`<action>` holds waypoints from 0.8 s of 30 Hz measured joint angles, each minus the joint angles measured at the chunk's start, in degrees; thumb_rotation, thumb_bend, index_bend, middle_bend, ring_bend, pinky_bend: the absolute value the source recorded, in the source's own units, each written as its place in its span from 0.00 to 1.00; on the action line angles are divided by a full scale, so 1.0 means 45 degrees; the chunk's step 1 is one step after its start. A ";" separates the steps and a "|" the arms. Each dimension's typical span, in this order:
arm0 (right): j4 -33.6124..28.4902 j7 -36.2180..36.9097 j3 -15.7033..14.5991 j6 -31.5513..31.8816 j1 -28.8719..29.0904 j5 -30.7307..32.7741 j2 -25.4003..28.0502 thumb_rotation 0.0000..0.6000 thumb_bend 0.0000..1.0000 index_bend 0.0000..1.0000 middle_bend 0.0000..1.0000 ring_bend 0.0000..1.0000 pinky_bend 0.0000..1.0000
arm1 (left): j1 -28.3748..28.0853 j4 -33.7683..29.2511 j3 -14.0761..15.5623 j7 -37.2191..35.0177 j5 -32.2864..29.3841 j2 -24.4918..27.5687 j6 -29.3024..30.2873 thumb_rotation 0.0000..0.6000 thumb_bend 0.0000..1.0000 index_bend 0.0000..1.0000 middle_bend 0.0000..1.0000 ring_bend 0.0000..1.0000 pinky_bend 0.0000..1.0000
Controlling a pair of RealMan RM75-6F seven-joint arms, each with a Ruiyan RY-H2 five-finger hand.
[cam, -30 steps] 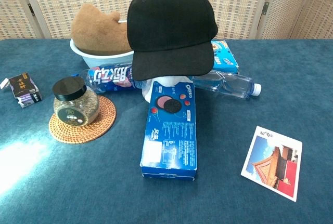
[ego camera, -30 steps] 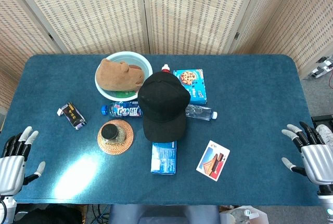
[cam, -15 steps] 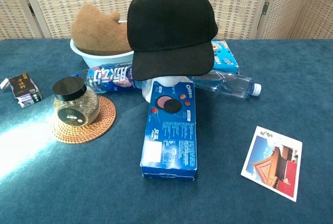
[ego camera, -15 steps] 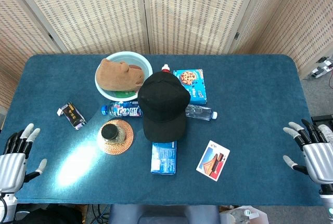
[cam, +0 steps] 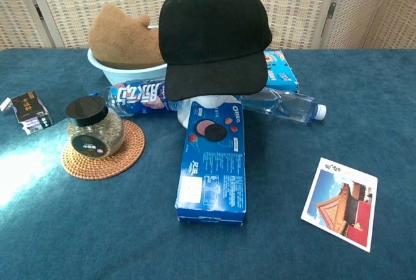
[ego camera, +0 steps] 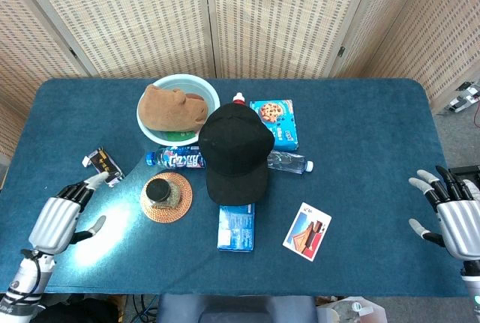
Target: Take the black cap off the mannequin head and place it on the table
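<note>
Since the earlier frames the left robot hand (ego camera: 61, 218) has swung inward over the surface (ego camera: 360, 151), from the 8 o'clock edge toward the small dark packet (ego camera: 103, 165), its fingertips now near that packet; its fingers are apart and hold nothing. The right robot hand (ego camera: 451, 213) has stayed at the 4 o'clock edge, fingers spread, empty. Neither hand shows in the chest view. The black cap (ego camera: 235, 151) has not shifted: it sits on the mannequin head (cam: 203, 106) at the middle of the blue surface, brim pointing to 6 o'clock, and only a white sliver of the head shows under the brim in the chest view. At 6 o'clock from the cap lies a blue Oreo box (ego camera: 236, 226), its far end tucked just under the brim. At 9 o'clock a jar with a black lid (ego camera: 160, 190) stands on a woven coaster (ego camera: 166, 197). A blue-labelled bottle (ego camera: 175, 159) lies between the jar and a pale bowl (ego camera: 178, 83) at 11 o'clock, which holds a brown plush toy (ego camera: 171, 107). A clear bottle (ego camera: 289, 162) lies at 3 o'clock beside the cap, a blue cookie box (ego camera: 274, 121) at 1 o'clock, and a picture card (ego camera: 307, 231) at 5 o'clock, well apart from the cap.
</note>
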 measured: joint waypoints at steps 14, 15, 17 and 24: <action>0.0128 0.0010 -0.0082 -0.0211 -0.0033 0.0233 -0.0090 1.00 0.19 0.24 0.19 0.04 0.14 | -0.2391 0.1335 -0.0142 -0.0640 0.1384 -0.1850 -0.1483 1.00 0.26 0.22 1.00 1.00 1.00; 0.0140 0.0017 -0.0089 -0.0220 -0.0039 0.0247 -0.0096 1.00 0.19 0.24 0.19 0.04 0.14 | -0.2527 0.1498 -0.0153 -0.0690 0.1448 -0.2042 -0.1515 1.00 0.26 0.23 1.00 1.00 1.00; 0.0169 0.0019 -0.0100 -0.0225 -0.0058 0.0279 -0.0102 1.00 0.19 0.24 0.19 0.04 0.14 | -0.2846 0.1882 -0.0175 -0.0839 0.1609 -0.2479 -0.1566 1.00 0.26 0.25 1.00 1.00 1.00; 0.0256 0.0070 -0.0117 -0.0304 -0.0075 0.0384 -0.0153 1.00 0.19 0.24 0.19 0.04 0.14 | -0.3743 0.3215 -0.0271 -0.1373 0.2070 -0.3883 -0.1432 1.00 0.26 0.30 1.00 1.00 1.00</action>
